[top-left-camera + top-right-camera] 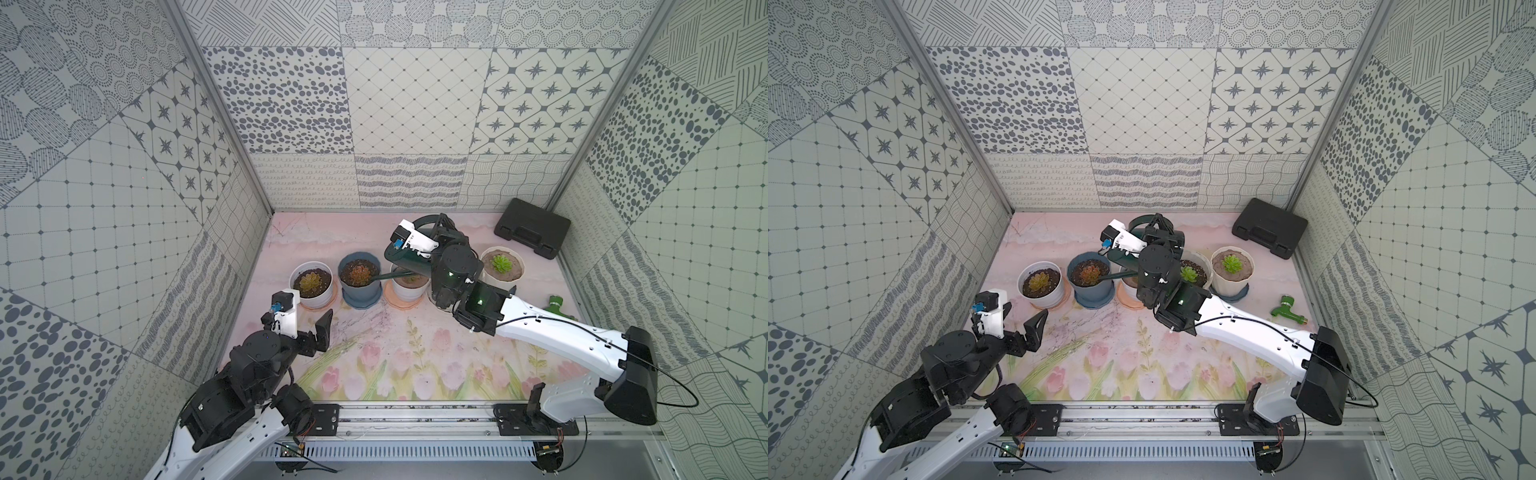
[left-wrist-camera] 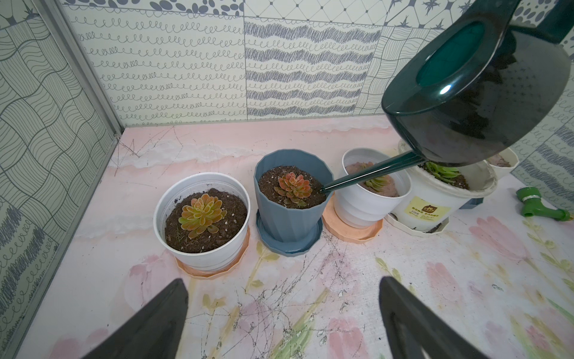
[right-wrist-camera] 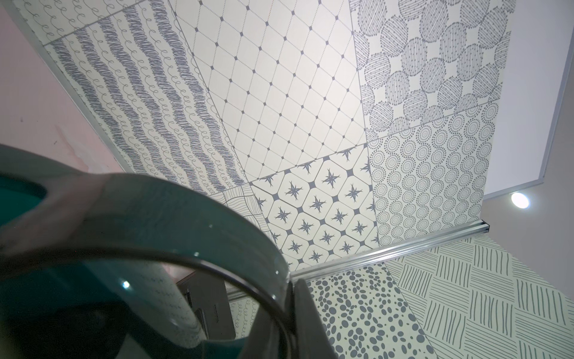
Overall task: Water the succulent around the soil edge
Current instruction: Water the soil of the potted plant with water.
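Tabletop (image 1: pixel 374 332) bears a fluted pot (image 1: pixel 1229 286) holding the succulent (image 1: pixel 1231 263) (dark soil (image 1: pixel 1219 268)).

Pink floral worktop (image 1: pixel 415 353). Left of the blue pot (image 1: pixel 360 292) stands a white pot (image 1: pixel 320 297). To its right stand more pots. Beyond those lie a green tap (image 1: pixel 557 306) and, toward the back, a black case (image 1: pixel 532 227).

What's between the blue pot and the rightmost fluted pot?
Two pots, left wrist view: white pot, then larger cream pot; the watering can hangs over both.

Black case (image 1: pixel 532 227) in far corner — green nozzle (image 1: pixel 1286 311), blue pot (image 2: pixel 289 217)
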You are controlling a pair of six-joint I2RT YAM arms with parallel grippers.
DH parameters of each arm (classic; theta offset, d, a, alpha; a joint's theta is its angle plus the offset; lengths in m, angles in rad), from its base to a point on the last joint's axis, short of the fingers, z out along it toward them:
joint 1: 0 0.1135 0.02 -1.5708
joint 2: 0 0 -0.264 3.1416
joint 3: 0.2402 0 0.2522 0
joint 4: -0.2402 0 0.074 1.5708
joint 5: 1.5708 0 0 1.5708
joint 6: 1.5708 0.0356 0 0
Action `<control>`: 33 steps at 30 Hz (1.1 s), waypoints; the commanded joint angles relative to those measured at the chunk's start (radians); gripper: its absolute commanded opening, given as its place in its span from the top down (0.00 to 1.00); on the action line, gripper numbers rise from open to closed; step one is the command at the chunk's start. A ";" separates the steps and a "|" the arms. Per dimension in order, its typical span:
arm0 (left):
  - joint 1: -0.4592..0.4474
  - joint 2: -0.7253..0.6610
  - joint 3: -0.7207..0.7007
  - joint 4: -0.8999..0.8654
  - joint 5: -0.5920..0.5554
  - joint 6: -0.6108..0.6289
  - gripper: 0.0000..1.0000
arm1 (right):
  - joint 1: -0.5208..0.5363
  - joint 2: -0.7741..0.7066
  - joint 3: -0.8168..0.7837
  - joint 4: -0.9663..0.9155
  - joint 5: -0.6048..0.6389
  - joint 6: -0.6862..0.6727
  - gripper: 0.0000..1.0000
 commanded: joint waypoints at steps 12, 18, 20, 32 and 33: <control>0.004 -0.008 0.002 0.010 0.009 -0.006 0.01 | 0.047 0.042 0.104 0.023 -0.014 0.072 1.00; 0.002 -0.013 0.002 0.010 0.011 -0.006 0.01 | 0.050 0.089 0.137 0.027 -0.024 0.079 1.00; 0.001 -0.014 0.002 0.011 0.012 -0.006 0.01 | 0.051 0.102 0.150 0.028 -0.029 0.085 1.00; 0.003 -0.015 0.002 0.013 0.019 -0.004 0.01 | 0.048 0.206 0.247 0.052 -0.052 0.064 1.00; 0.002 -0.014 0.002 0.013 0.020 -0.004 0.01 | 0.048 0.214 0.257 0.054 -0.053 0.060 1.00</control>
